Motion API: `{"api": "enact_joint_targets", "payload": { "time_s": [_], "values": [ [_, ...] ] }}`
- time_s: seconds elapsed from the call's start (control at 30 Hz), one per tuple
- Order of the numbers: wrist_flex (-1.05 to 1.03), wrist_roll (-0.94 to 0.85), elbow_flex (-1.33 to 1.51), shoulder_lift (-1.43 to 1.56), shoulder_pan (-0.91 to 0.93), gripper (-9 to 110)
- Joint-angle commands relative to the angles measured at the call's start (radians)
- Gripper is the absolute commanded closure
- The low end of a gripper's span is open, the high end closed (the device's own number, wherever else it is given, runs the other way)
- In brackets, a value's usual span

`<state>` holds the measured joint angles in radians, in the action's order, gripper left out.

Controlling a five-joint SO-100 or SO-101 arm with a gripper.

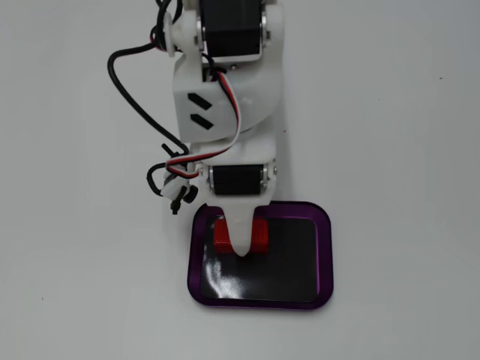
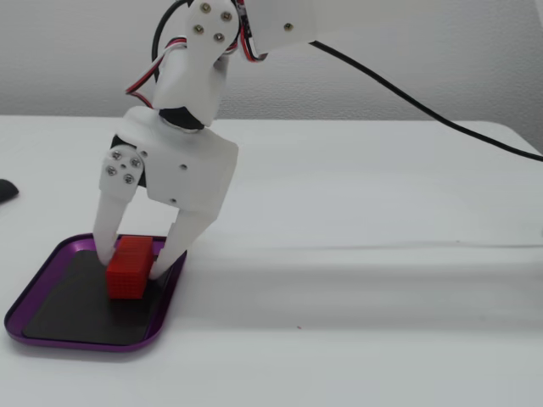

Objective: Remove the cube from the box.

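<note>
Straddling: the gripper [image 2: 132, 264] is down inside the box [image 2: 51, 332], one finger on each side of the cube [image 2: 129, 268].
Grasp state: fingers appear closed against the cube's sides, clamping it; the cube looks to rest on the black floor.
Cube location: near the box's end closest to the arm [image 1: 238, 235].
Edges: the purple rim [image 1: 325, 255] is low, so a short lift should clear it.
Open room: bare white counter [image 2: 365, 322] surrounds the box for set-down.
</note>
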<state>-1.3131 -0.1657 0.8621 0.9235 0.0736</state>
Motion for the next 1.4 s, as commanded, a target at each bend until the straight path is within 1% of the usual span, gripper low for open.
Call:
{"api": "enact_joint_targets", "payload": {
  "time_s": [0.0, 0.13, 0.37, 0.6, 0.8, 0.9, 1.0, 1.23, 1.37],
  "values": [
    [0.011, -0.008, -0.034, 0.014, 0.003, 95],
    [0.011, -0.031, -0.034, 0.014, 0.003, 102],
    [-0.006, -0.032, -0.055, 0.049, 0.002, 102],
    [-0.097, -0.029, -0.130, 0.230, 0.000, 102],
    [-0.120, -0.015, -0.083, 0.469, -0.002, 102],
    [-0.126, -0.018, 0.015, 0.604, -0.002, 102],
    [-0.104, -0.021, 0.196, 0.733, 0.002, 102],
    [0.193, -0.032, 0.834, 0.973, -0.011, 102],
    [0.310, -0.032, 1.091, 1.055, -0.054, 102]
  ]
}}
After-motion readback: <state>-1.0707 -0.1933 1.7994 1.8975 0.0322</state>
